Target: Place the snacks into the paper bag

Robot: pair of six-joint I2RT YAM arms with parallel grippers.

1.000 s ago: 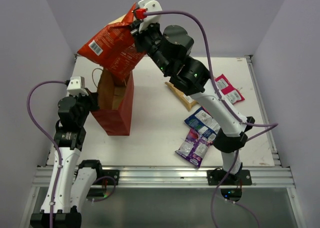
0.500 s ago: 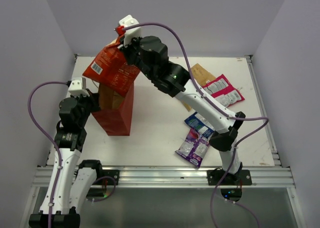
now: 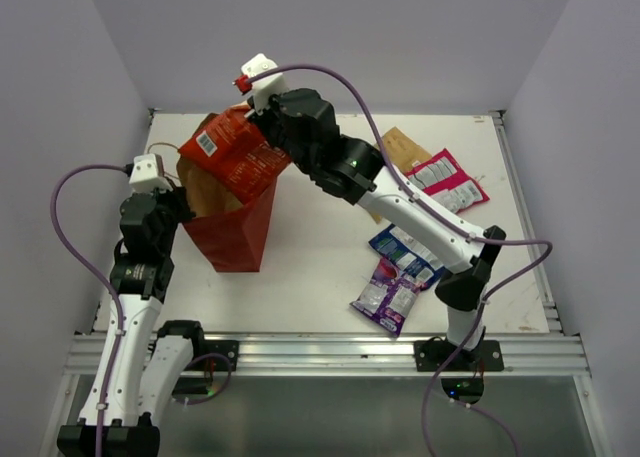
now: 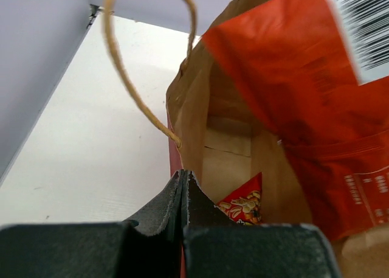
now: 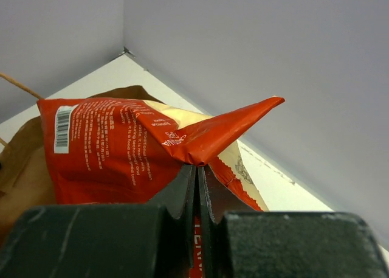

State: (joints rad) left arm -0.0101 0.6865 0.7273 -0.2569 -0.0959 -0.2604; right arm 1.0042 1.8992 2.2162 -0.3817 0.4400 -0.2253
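The red paper bag [image 3: 235, 235] stands upright at the table's left, its brown mouth open. My left gripper [image 3: 184, 203] is shut on the bag's left rim [image 4: 175, 156], beside a cord handle [image 4: 118, 65]. My right gripper [image 3: 252, 125] is shut on the top corner of the large orange-red snack [image 3: 235, 159], whose lower end dips tilted into the mouth. In the right wrist view this snack [image 5: 115, 150] hangs from the gripper [image 5: 197, 168] over the bag [image 5: 21, 162]. A small red triangular snack [image 4: 246, 202] lies inside the bag.
Other snacks lie on the table's right half: tan-brown [image 3: 400, 145], pink-magenta [image 3: 447, 180], blue-white [image 3: 405, 247], purple-silver [image 3: 388, 295]. The right arm stretches across them. Walls close in on the left, the back and the right.
My right gripper has come down with the orange-red snack, whose lower end now dips into the bag's mouth. The left gripper has kept its hold on the rim.
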